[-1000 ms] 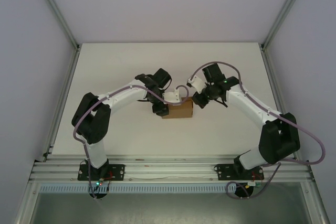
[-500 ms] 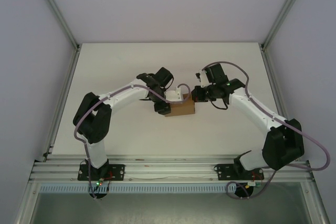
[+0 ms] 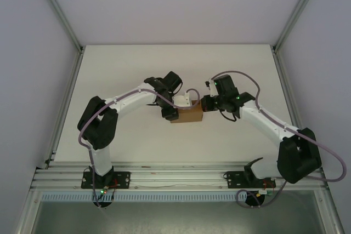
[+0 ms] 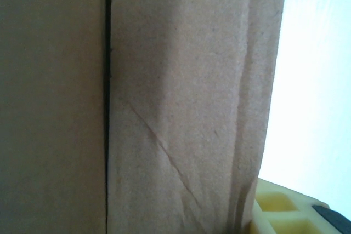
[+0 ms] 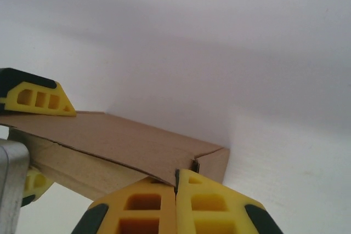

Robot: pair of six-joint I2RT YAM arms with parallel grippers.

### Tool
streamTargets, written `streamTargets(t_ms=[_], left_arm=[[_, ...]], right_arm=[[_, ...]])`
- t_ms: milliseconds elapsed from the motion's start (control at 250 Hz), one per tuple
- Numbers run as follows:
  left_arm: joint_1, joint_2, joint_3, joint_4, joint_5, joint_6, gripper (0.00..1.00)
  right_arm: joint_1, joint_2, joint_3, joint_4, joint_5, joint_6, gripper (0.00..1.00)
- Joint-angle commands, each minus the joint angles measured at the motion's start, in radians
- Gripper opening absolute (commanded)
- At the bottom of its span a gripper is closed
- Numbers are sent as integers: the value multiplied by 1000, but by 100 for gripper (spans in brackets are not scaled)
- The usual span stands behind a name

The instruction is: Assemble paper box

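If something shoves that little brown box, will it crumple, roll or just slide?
The paper box probably dents easily: a crease crosses its wall. Flat-sided, it should slide, not roll. Its top flap looks loose, so it may spring open.

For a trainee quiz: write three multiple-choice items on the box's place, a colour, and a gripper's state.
1. Where is the paper box? A) in a far corner B) middle of the table, between both grippers C) by the bases
2. What colour are the fingers of the right gripper? A) yellow B) red C) blue
3. How do the right gripper's jaws stand? A) wide open B) closed together C) around a cup
Answers: 1 B, top view shows it between the left gripper and the right; 2 A, wrist view shows yellow; 3 B, fingertips meet, no gap.
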Motion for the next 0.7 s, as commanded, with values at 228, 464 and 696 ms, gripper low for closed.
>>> streamTargets(t_ms=[228,464,696], left_arm=[[-8,-11,24,54,-12,-52,63],[-7,-110,-37,132,-22,-99,100],[-8,-277,-174,270,-199,-319,100]], right_arm=[[27,-92,-210,214,107,-57,0],[61,-77,-187,161,173,-61,0],[98,-63,-123,67,256,-12,0]])
